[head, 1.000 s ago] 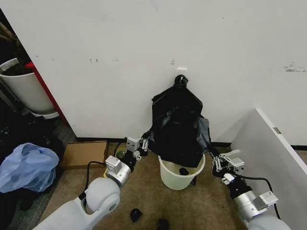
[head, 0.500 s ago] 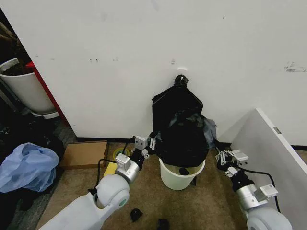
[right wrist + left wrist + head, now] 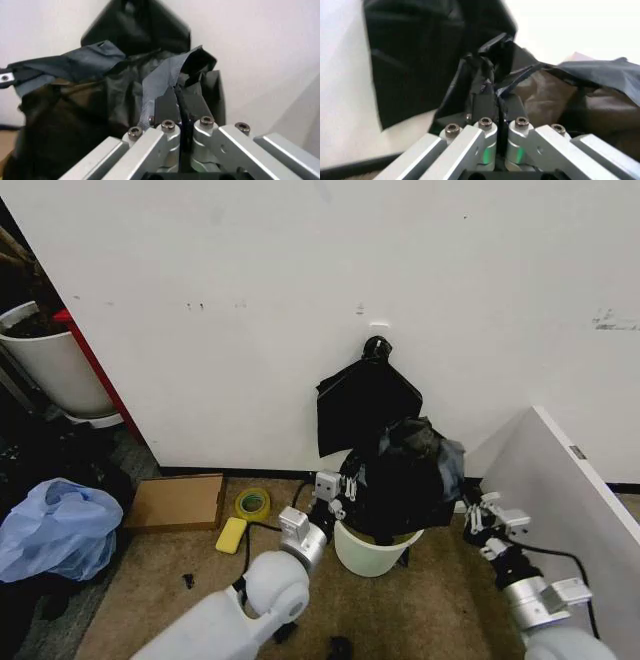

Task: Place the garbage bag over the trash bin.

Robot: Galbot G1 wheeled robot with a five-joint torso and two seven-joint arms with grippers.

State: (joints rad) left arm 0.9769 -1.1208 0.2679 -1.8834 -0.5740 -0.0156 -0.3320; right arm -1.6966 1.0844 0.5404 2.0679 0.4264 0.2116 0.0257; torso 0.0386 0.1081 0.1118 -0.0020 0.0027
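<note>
The garbage bag [image 3: 405,480], glossy black and wrinkled, hangs bunched just above the trash bin [image 3: 372,552], a small round white bucket on the floor by the wall. The bag's lower part covers the far side of the bin's rim. My left gripper [image 3: 340,485] is shut on the bag's left edge, close to the rim. At the bag's right edge my right gripper [image 3: 478,512] is also shut on the plastic. The left wrist view shows the left gripper [image 3: 496,103] pinching a black fold, and the right wrist view shows the right gripper [image 3: 179,101] clamped on a grey-black fold.
A flat black sheaf of bags [image 3: 360,402] hangs on the wall behind the bin. A white panel [image 3: 570,490] stands close on the right. A tape roll [image 3: 251,503], cardboard box [image 3: 178,500], light blue bag [image 3: 55,525] and large white tub [image 3: 55,365] lie to the left.
Both grippers have carried the garbage bag down and to the right, off the hanging sheaf. The left arm has swung in beside the bin, and the bag is more bunched.
</note>
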